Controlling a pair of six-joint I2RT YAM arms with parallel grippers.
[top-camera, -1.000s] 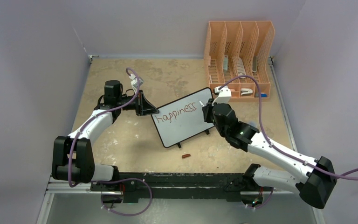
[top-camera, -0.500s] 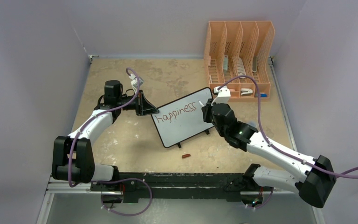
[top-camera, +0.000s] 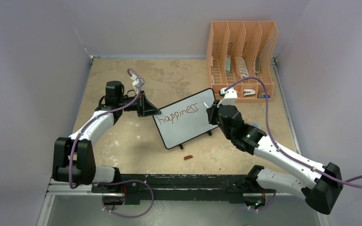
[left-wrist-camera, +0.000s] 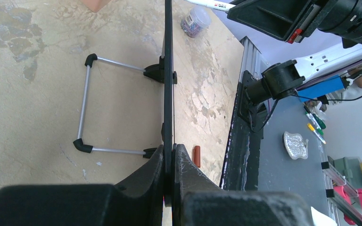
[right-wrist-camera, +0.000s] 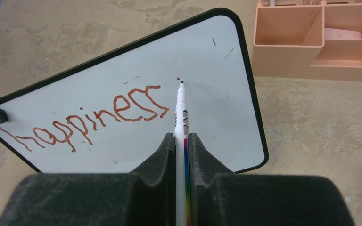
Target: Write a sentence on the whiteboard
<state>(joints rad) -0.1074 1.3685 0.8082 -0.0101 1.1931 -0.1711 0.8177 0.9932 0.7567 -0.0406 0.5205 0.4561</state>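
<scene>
The whiteboard (top-camera: 188, 129) stands tilted on its wire stand (left-wrist-camera: 87, 108) in the middle of the table. One word of the sentence (right-wrist-camera: 89, 120), "happiness", is written on it in red-brown marker, with a small dot (right-wrist-camera: 178, 78) after it. My left gripper (top-camera: 153, 112) is shut on the board's left edge, which shows edge-on (left-wrist-camera: 168, 70) between the fingers (left-wrist-camera: 169, 150). My right gripper (right-wrist-camera: 182, 136) is shut on a white marker (right-wrist-camera: 181, 108) with a rainbow stripe. The marker's tip sits at the board just right of the last letter.
A red-brown marker cap (top-camera: 187, 157) lies on the table in front of the board, also in the left wrist view as the cap (left-wrist-camera: 197, 156). An orange file organizer (top-camera: 241, 59) with a few items stands at the back right. Walls close in the table's left, back and right.
My right arm has shifted slightly to the right along the board, past the last letter. The left arm and the whiteboard have not moved.
</scene>
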